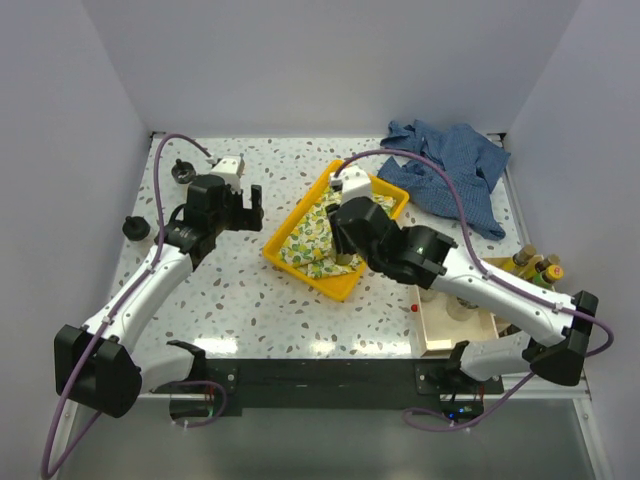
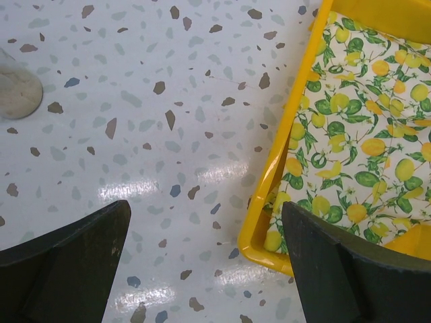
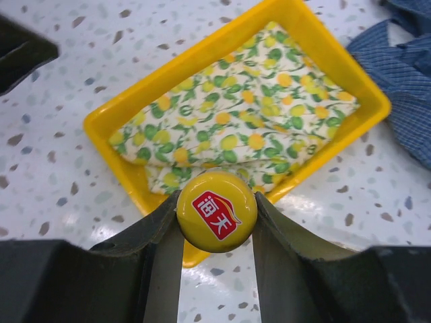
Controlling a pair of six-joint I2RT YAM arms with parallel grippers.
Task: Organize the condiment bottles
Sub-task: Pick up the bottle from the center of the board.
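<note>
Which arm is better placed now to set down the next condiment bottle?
Right. The right gripper is shut on a yellow-capped bottle at the yellow tray edge; the left gripper is open and empty beside it.

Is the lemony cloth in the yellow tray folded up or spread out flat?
Folded. The right wrist view shows the lemon-print cloth lying in stacked layers, one edge peeking from under another, inside the yellow tray.

Speckled white table, yellow tray, blue cloth, wooden box, two black lids
</note>
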